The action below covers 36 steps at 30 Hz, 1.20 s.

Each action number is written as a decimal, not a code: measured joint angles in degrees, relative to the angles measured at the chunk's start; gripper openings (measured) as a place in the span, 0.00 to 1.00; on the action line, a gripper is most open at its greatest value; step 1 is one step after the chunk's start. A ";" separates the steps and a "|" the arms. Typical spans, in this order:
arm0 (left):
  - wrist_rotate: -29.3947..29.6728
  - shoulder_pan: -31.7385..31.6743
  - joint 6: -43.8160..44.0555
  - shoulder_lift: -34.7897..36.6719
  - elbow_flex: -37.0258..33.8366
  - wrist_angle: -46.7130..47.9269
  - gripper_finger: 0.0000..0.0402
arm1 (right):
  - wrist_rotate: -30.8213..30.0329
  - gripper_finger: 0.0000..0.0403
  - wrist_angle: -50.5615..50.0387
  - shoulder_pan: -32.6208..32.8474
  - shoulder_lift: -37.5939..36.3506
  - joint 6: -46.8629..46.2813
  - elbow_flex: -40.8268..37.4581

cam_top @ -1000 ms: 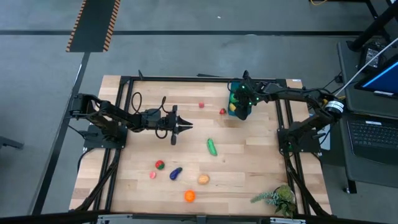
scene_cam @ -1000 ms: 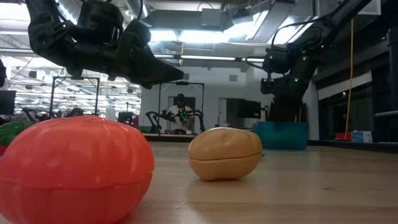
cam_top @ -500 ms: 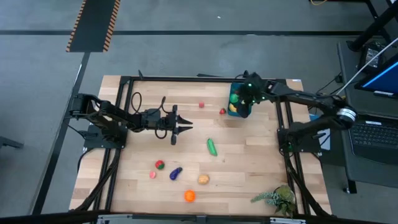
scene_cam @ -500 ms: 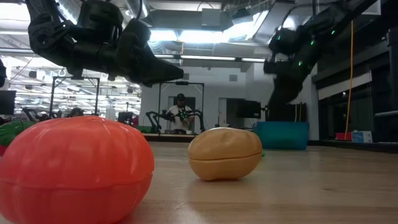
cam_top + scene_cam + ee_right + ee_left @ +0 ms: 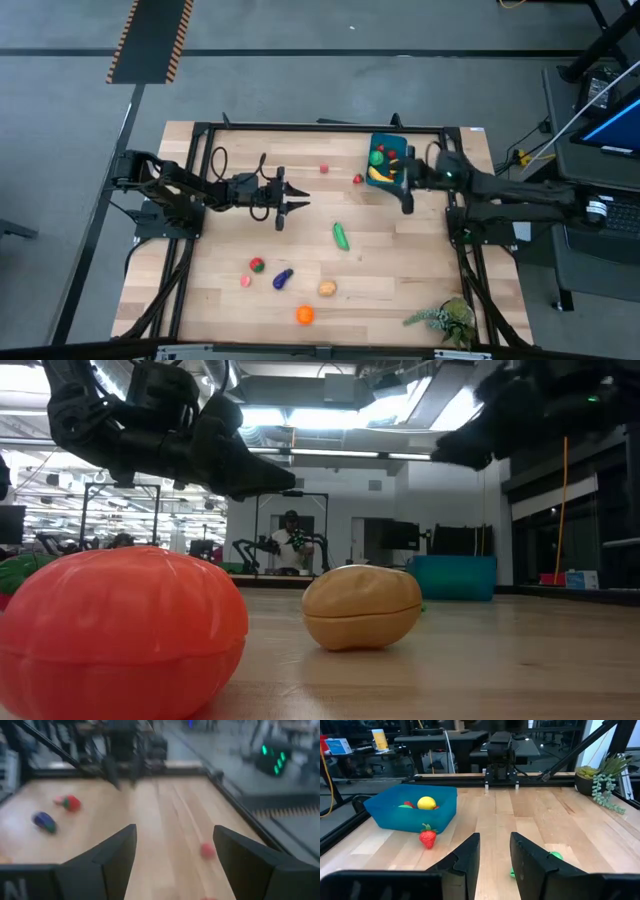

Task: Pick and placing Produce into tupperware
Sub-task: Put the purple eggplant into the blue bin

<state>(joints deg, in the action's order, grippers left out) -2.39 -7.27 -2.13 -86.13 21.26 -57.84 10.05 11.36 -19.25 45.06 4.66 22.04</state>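
The blue tupperware (image 5: 389,147) stands at the far right with a yellow banana (image 5: 378,176) and green and red pieces in it. Loose produce lies on the wood: a strawberry (image 5: 358,179), a small red piece (image 5: 324,168), a green cucumber (image 5: 341,236), a purple piece (image 5: 283,279), a tan piece (image 5: 327,288) and an orange one (image 5: 304,315). My right gripper (image 5: 403,188) hovers open and empty beside the tupperware's near right corner. My left gripper (image 5: 303,205) waits mid-left above the table, its fingers (image 5: 470,855) slightly apart, open with nothing between them.
A leafy plant sprig (image 5: 445,320) lies at the near right corner. A red-and-green piece (image 5: 256,265) and a pink one (image 5: 245,281) sit near the purple piece. A black frame (image 5: 300,127) runs round the table. Bare wood stretches between the cucumber and the tupperware.
My right gripper has drawn back from above the tupperware toward the table's right and near side, rising and tipping from pointing down to almost level. The tupperware now shows uncovered with its pieces inside.
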 joint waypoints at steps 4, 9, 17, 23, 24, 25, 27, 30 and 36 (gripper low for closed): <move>0.00 -0.26 0.09 0.00 0.00 0.00 0.27 | 0.13 0.66 9.40 2.57 -4.95 -1.85 -6.58; 0.00 -0.06 0.35 0.00 0.00 0.46 0.28 | 0.15 0.66 20.53 4.05 -5.27 -7.85 -13.73; -0.02 -0.04 0.44 0.00 0.00 0.44 0.28 | 0.34 0.66 23.24 4.15 -2.60 -17.81 -16.74; -0.02 -0.06 0.46 0.01 0.00 1.18 0.24 | 0.61 0.66 24.21 4.20 1.22 -13.43 -16.74; -0.02 -0.06 0.46 0.02 0.00 1.82 0.24 | 0.63 0.66 24.19 4.20 1.96 -13.35 -16.74; -0.02 -0.06 0.46 0.02 0.00 2.36 0.23 | 0.63 0.66 24.36 4.20 2.73 -13.16 -16.74; -0.02 -0.06 0.46 0.02 0.00 2.30 0.22 | 0.62 0.66 24.20 4.44 4.22 -11.81 -16.56; -0.02 -0.06 0.46 0.02 0.00 2.49 0.21 | 0.63 0.66 23.80 5.01 6.24 -9.30 -15.51; -0.02 -0.06 0.46 0.02 0.00 2.56 0.18 | 0.55 0.66 23.46 6.40 9.59 -5.90 -13.71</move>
<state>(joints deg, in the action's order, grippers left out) -2.42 -7.33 -1.67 -86.11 21.26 -55.29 10.60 34.82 -12.85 54.65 -1.24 8.33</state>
